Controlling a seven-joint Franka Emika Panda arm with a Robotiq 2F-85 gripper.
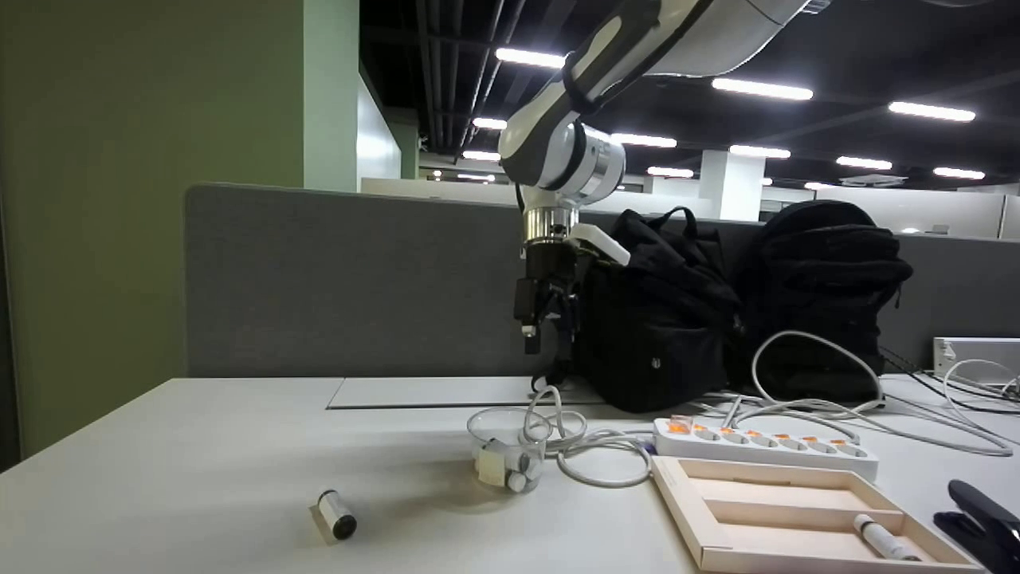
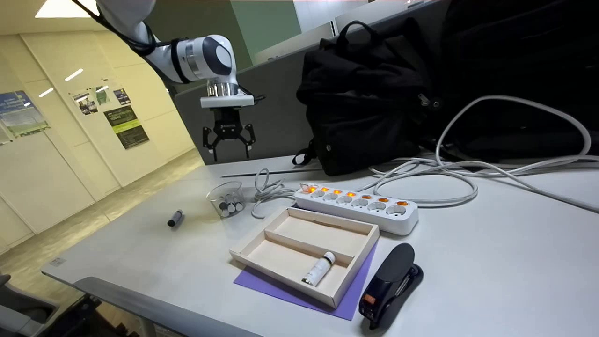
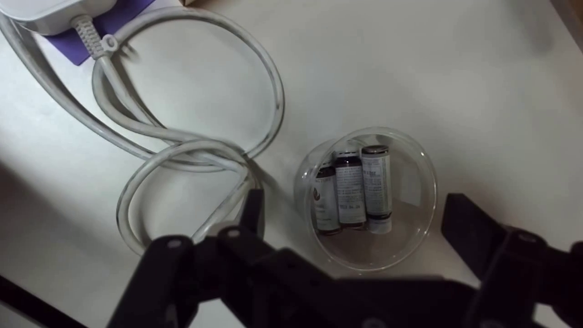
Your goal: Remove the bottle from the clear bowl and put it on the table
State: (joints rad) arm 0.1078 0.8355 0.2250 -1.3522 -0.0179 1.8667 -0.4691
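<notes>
Three small white-labelled cylindrical bottles (image 3: 350, 193) lie side by side in a round, see-through bowl (image 3: 405, 239) on a pale grey-white surface (image 1: 199, 470); which one is the task's bottle, we cannot tell. Above the bowl, and well apart from it, we see a black two-fingered gripper (image 2: 231, 152) on a white robot arm (image 2: 196, 58), its jaws spread apart. Nearer the surface's left edge, in both exterior views, a small white cylinder (image 1: 334, 509) with a dark end lies on its side. On the bowl's other side, a light wooden tray (image 2: 283, 256) holds a white tube (image 2: 320, 269) with a dark band in the compartment away from the far edge. A white power strip (image 2: 355, 206) with orange switches runs just beside the tray, and we find loops of pale cable (image 3: 278, 96) near the bowl. Two black backpacks (image 1: 661, 319) stand at the far edge before a grey partition (image 1: 343, 287).
</notes>
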